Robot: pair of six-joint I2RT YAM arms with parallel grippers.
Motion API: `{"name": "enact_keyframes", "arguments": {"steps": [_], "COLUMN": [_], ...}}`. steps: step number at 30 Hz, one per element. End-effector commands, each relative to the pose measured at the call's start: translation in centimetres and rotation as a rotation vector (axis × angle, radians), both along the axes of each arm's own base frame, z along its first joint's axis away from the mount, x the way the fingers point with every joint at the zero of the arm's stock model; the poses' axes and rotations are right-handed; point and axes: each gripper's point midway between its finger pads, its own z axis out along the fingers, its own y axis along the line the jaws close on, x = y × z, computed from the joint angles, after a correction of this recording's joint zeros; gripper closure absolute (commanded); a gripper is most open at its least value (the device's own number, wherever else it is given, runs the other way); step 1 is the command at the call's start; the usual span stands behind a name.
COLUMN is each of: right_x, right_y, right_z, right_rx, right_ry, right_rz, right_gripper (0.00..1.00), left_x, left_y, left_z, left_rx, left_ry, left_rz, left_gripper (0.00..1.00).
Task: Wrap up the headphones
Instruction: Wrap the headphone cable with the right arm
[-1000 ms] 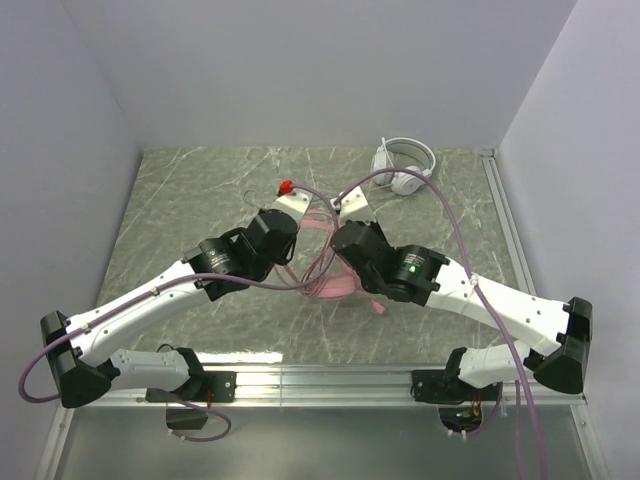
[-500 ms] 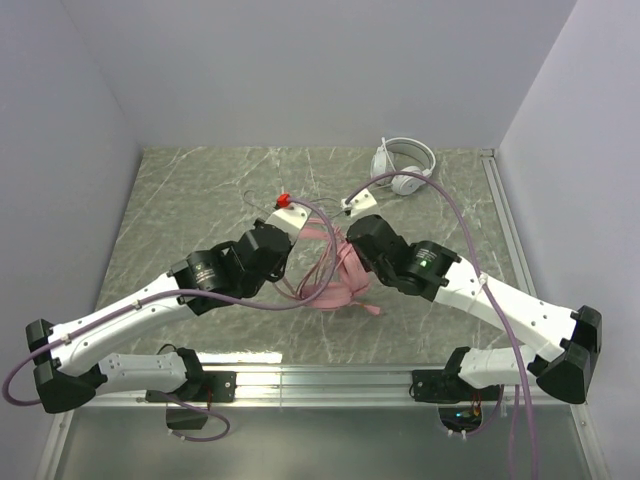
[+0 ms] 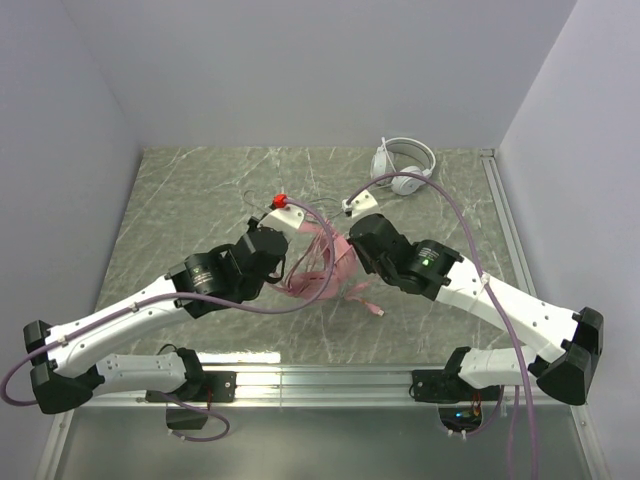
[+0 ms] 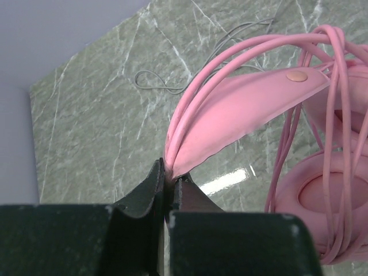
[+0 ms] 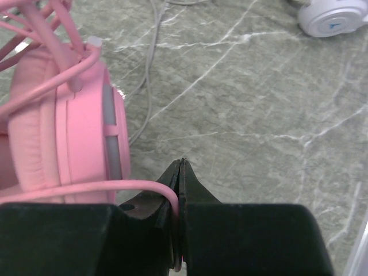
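Note:
The pink headphones (image 3: 322, 268) lie mid-table between my two arms, their pink cable (image 4: 322, 115) looped several times around the headband (image 4: 241, 106). My left gripper (image 3: 297, 224) (image 4: 170, 174) is shut on the edge of that headband. My right gripper (image 3: 347, 222) (image 5: 180, 172) is shut on a strand of the pink cable (image 5: 86, 188), beside a pink ear cup (image 5: 69, 123). The white headphones (image 3: 403, 165) (image 5: 333, 17) rest untouched at the back right, and their thin dark cable (image 4: 154, 80) (image 5: 150, 86) trails across the table.
The marble tabletop (image 3: 180, 210) is walled at the back and on both sides. A metal rail (image 3: 330, 378) runs along the near edge by the arm bases. Purple hoses (image 3: 450, 215) arc over both arms.
Both arms have drawn back and outwards a little. The pink headphones have shifted slightly left and nearer with them. Both grips have held.

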Motion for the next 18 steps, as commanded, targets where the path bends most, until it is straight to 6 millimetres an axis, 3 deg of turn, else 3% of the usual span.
{"name": "enact_keyframes", "arguments": {"steps": [1, 4, 11, 18], "right_x": [1.9, 3.1, 5.7, 6.0], "right_y": [-2.2, -2.7, -2.8, -2.6], "right_z": [2.7, 2.7, 2.8, 2.7], "right_rx": [-0.026, -0.074, -0.065, -0.022], "right_ry": [-0.123, -0.171, -0.221, -0.268], "right_rz": [-0.106, -0.132, -0.151, -0.116], "right_gripper": [0.94, 0.94, 0.96, 0.89], "left_x": [-0.6, -2.1, -3.8, -5.5], "left_y": [-0.6, -1.9, -3.1, -4.7], "left_z": [1.4, -1.3, -3.2, 0.3], "left_rx": [-0.030, 0.022, 0.052, -0.110], "left_ry": [-0.006, 0.138, 0.238, 0.226], "left_rz": [-0.059, -0.152, -0.203, -0.341], "left_gripper": [1.00, 1.00, 1.00, 1.00]}}
